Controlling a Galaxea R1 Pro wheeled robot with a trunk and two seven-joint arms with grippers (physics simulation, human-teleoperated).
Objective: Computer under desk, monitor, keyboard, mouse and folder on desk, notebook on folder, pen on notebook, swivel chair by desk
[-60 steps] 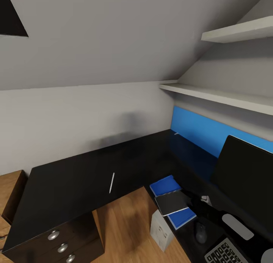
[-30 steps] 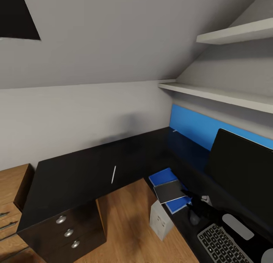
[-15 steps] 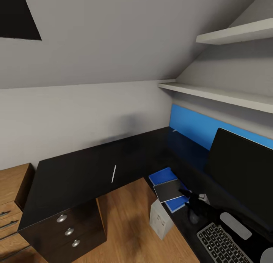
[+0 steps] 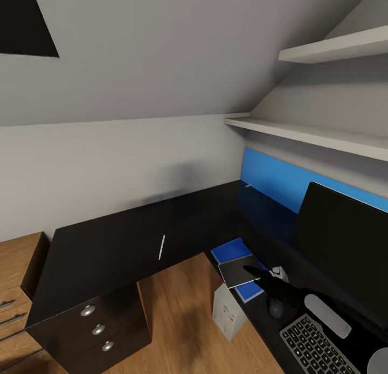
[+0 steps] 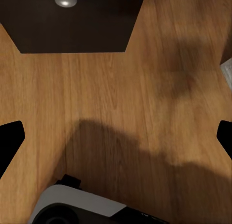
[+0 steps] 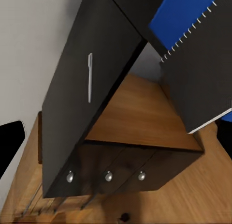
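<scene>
Notebook atop folder, pen well apart; floorboards between left fingertips; both jaws released.

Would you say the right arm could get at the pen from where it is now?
Probably not without moving: the right claw hovers over the notebook, while the pen lies well off across the desk's other wing. Nothing blocks the way.

Right pincer reaches forward with jaws spread; left pincer likewise agape.
</scene>
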